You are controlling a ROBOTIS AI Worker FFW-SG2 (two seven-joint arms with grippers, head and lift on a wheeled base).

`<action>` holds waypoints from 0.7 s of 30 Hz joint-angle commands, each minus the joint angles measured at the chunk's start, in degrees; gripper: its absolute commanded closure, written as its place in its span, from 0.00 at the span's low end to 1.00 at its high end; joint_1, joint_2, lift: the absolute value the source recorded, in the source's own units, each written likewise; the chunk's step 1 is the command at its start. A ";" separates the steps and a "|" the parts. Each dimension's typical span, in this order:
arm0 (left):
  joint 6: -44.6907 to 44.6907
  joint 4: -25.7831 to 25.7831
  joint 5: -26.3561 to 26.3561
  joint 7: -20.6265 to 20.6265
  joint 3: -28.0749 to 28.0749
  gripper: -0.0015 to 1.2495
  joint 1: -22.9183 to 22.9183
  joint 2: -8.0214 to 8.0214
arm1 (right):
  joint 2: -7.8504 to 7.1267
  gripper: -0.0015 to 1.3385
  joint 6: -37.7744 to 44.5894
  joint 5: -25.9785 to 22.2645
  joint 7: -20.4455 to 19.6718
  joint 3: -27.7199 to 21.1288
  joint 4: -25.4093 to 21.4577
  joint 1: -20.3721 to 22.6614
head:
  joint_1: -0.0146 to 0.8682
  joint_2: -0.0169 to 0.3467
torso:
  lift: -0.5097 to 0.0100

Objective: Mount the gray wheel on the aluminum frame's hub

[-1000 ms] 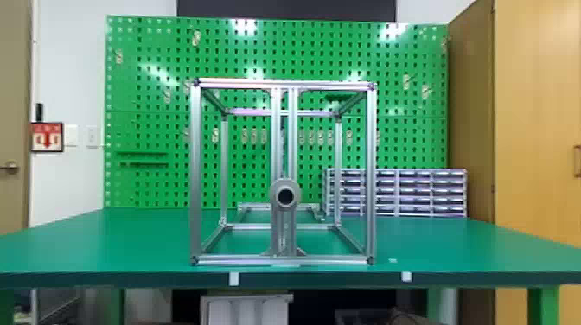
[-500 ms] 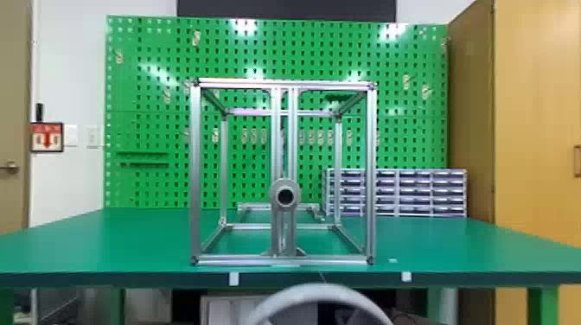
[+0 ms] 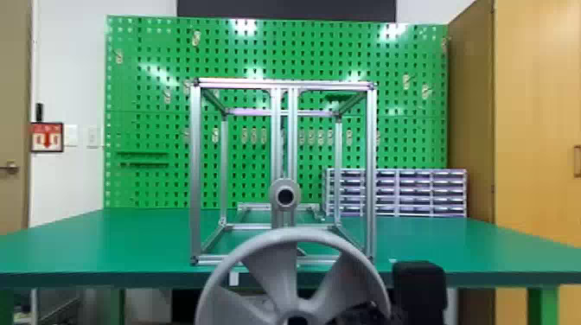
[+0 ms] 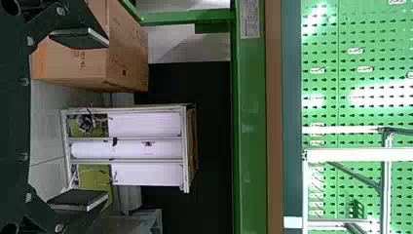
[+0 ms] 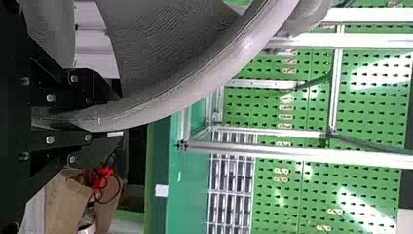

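This is a workshop or robotics lab: a green perforated metal tool wall (image 3: 147,99) with hooks, a wide green-topped workbench (image 3: 86,242), a cabinet of small clear-fronted drawers (image 3: 415,186) and an open aluminum-profile frame (image 3: 196,173).

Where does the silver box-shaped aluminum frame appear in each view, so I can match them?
Head view: center, the silver box-shaped aluminum frame stands on the flat green table, partly behind the round gray spoked wheel.
Left wrist view: part of the frame, sideways, beyond the table's edge.
Right wrist view: the frame, sideways, beyond the wheel's rim.
Shared landmark: the green perforated pegboard behind the frame.
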 commanded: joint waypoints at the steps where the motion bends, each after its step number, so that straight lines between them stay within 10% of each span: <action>1: 0.09 -0.34 -0.20 0.00 0.45 0.15 0.40 0.05 | -1.35 0.95 1.61 -10.77 -4.40 -0.03 -0.48 -3.00 | 0.01 0.06 | 0.02; 13: 0.88 -1.05 -0.55 0.00 0.45 0.15 1.02 0.58 | -6.98 0.95 -0.85 -28.26 -23.56 8.58 0.40 -14.16 | 0.01 0.06 | 0.02; 21: 1.23 -1.40 -0.55 0.00 0.45 0.15 1.46 0.93 | -8.56 0.94 -2.43 -37.22 -28.83 10.69 1.19 -18.73 | 0.01 0.06 | 0.02</action>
